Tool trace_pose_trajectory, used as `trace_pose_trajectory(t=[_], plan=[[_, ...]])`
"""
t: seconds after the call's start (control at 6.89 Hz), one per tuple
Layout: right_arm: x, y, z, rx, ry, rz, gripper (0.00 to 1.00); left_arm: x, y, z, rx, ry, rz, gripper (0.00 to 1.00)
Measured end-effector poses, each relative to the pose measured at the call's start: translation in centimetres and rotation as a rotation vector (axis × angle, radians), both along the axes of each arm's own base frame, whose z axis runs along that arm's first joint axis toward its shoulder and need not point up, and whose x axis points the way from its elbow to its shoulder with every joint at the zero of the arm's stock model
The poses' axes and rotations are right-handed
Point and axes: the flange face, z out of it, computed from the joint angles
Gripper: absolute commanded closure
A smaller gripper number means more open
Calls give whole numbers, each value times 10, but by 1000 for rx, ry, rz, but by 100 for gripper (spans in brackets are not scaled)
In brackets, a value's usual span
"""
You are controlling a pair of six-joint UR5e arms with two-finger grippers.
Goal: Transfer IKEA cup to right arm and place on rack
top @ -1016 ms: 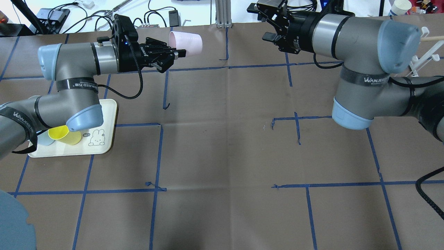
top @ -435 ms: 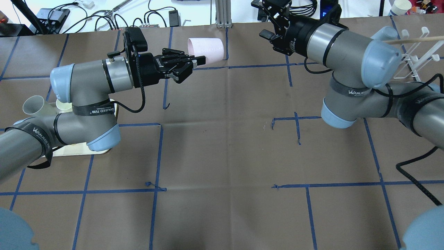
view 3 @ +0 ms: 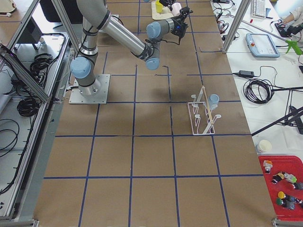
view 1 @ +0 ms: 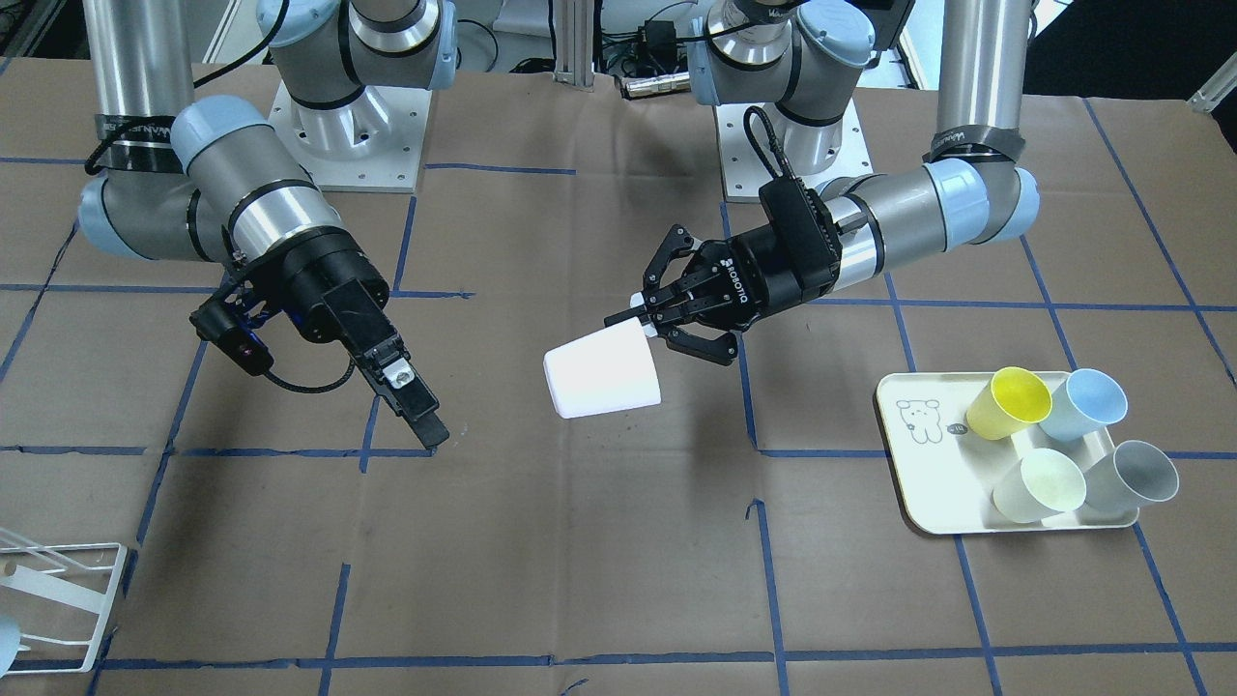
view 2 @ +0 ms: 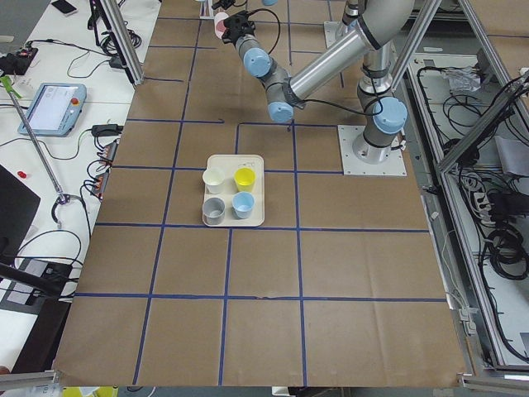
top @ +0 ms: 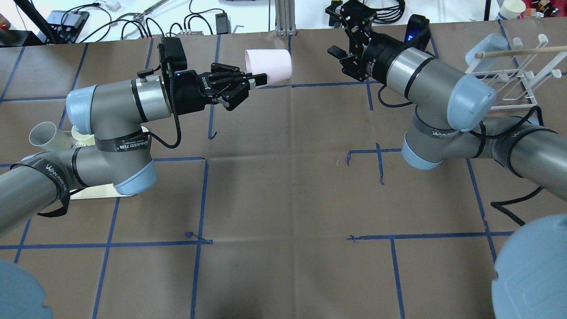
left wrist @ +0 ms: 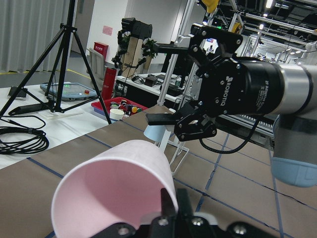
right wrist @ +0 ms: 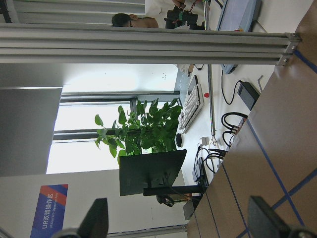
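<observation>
Brown paper covers the table (top: 283,199). The white rack (top: 514,79) sits upper right. Upper centre, the left gripper (top: 259,79) clamps the rim of the pink cup (top: 270,65), clear of the table. Facing it, the right gripper (top: 333,30) is spread wide.

- IKEA cup (top: 268,66): was pale pink, unpatterned.
- Left gripper (top: 261,79): black, lettered "ROBOTIQ" in white.
- Right gripper (view 1: 421,418): black, lettered "ROBOTIQ" in white.
- Left arm (top: 110,102) and right arm (top: 425,75): silver with pale-blue caps.
- Table (top: 288,186): was covered in brown, gridded with blue tape.
- Tray (view 1: 933,493): cream, bore a small line-drawn bear.
- Tray contents: yellow cup (view 1: 1000,411), pale-blue cup (view 1: 1078,411), pale-green cup (view 1: 1034,488), grey cup (view 1: 1126,478).
- Rack (top: 509,75): white wire.
- Rack cup (top: 485,44): was pale blue.
</observation>
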Motion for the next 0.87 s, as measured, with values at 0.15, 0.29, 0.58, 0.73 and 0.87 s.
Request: trace_pose_trajectory(t=[0.15,0.29,0.58,0.73,0.87], plan=[[2,7,-12,69,-45,-43,0,0,1,0,-3,3,-3,100],[8,12,-16,120,-88,-92,0,-1,2,0,-1,5,-5,100],[27,23,-6,122,-97,-220,0,-3,3,0,7,8,-7,100],[37,28,-3,109,-89,-253,0,-4,3,1,6,9,-8,100],[47,33,-2,104,-83,-259,0,-5,4,0,7,11,-6,100]])
